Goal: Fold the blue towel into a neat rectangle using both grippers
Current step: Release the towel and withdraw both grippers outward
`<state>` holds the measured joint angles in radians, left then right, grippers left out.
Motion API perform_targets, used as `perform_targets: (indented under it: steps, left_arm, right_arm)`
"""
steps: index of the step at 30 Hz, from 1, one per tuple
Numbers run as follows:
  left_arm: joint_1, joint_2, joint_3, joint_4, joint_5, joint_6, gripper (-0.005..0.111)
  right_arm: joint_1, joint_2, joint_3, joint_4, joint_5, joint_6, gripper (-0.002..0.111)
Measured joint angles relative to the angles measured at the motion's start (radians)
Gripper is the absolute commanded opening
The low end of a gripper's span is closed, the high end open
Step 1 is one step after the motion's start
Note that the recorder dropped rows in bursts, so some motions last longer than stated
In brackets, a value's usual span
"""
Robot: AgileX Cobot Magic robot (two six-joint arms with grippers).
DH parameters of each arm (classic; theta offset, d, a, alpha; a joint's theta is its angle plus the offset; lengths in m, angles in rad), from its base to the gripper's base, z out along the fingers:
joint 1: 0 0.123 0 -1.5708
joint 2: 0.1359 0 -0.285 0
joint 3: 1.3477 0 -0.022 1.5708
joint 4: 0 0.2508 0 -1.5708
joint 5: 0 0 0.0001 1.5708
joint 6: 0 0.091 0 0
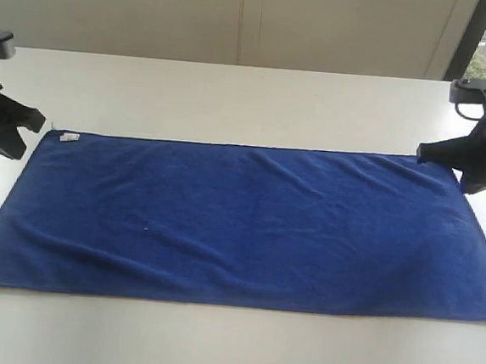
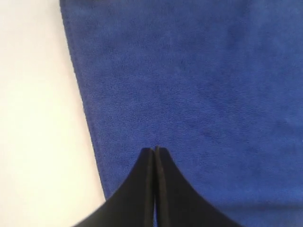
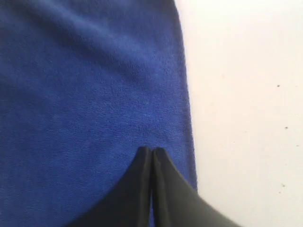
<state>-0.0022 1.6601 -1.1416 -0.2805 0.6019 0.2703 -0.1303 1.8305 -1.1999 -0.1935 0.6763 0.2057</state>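
Blue towel (image 1: 248, 225) lies spread flat, unfolded, on the white table (image 1: 233, 96), long side running across the exterior view, with shallow wrinkles over its surface and a small white tag (image 1: 70, 138) at the far left corner. Left gripper (image 1: 37, 119) hovers at that far left corner, its tip just beside the towel's edge. Its wrist view shows the jaws pressed together, leaving only a thin seam, above the cloth near its side hem. Right gripper (image 1: 422, 152) sits at the far right corner, tip at the towel's far edge, jaws likewise closed tight. Neither pair pinches any cloth.
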Motion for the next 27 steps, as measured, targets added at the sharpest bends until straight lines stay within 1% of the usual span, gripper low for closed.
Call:
perform_targets:
  steps: [3,6,11,13,15,18,19,21,23,25,27]
  left_arm:
    - [0.000,-0.079,0.030,0.000,-0.002,-0.019,0.000]
    - [0.000,-0.176,0.088,0.000,-0.015,-0.022,0.000]
    - [0.000,-0.357,0.214,0.015,-0.041,-0.025,0.000]
    - [0.014,-0.412,0.255,0.019,-0.038,-0.025,0.000]
    - [0.053,-0.456,0.288,0.019,-0.036,-0.025,0.000]
    - [0.163,-0.488,0.314,0.020,-0.036,-0.025,0.000]
    - [0.212,-0.491,0.318,0.012,-0.033,-0.022,0.000]
    - [0.271,-0.494,0.318,-0.029,-0.026,0.022,0.000]
    - [0.302,-0.501,0.318,-0.122,0.003,0.119,0.000]
    - [0.307,-0.513,0.318,-0.231,0.045,0.231,0.000]
    - [0.307,-0.524,0.318,-0.289,0.071,0.286,0.000]
  right_arm:
    - [0.000,-0.060,0.002,0.004,0.005,0.000,0.000]
    - [0.000,-0.122,0.028,0.004,0.005,0.000,0.000]
    - [0.000,-0.254,0.124,0.004,-0.022,-0.014,0.000]
    - [0.000,-0.312,0.164,0.006,-0.038,-0.017,0.000]
    - [-0.002,-0.376,0.203,0.011,-0.052,-0.038,0.000]
    - [-0.004,-0.457,0.246,0.013,-0.072,-0.057,0.000]
    - [-0.004,-0.481,0.257,0.022,-0.075,-0.061,0.000]
    - [-0.004,-0.519,0.275,0.057,-0.073,-0.092,0.000]
    - [-0.004,-0.555,0.286,0.127,-0.046,-0.167,0.000]
    - [-0.004,-0.591,0.290,0.193,-0.017,-0.239,0.000]
    - [-0.004,-0.624,0.293,0.255,-0.001,-0.288,0.000]
